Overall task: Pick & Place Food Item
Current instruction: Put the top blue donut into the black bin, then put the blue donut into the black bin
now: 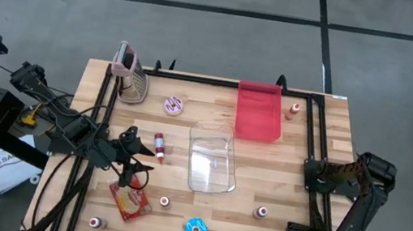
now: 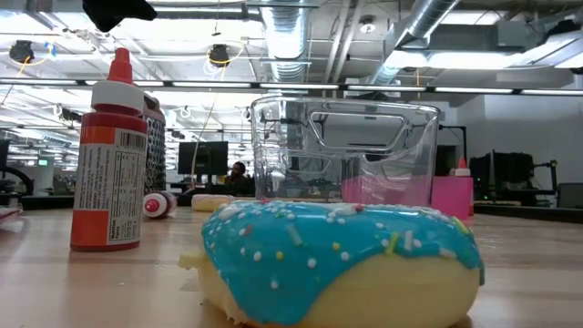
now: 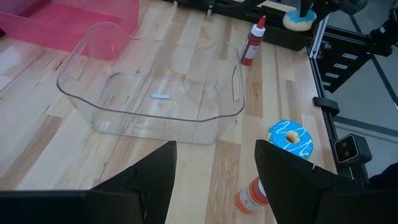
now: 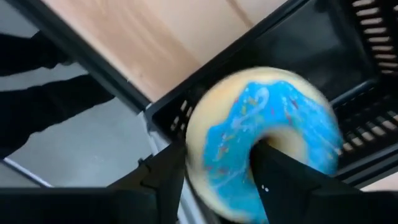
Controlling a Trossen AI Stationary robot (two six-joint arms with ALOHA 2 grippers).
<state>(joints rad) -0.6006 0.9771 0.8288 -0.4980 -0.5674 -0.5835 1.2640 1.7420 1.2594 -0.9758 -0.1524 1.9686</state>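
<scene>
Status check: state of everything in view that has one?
Left hand, open, empty.
Right hand, at a blue donut, grip unclear.
Clear tub, upright, empty.
Red bin, looks empty.
Red bottle, lying down.
Second blue donut, lying flat, untouched.
Grater, upright.

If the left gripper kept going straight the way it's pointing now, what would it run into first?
Most likely the clear plastic container, which lies directly ahead of the open left gripper in the left wrist view. Only bare wooden table shows between them. Depth is unclear, so a downward tilt could bring it to the tabletop first.
</scene>
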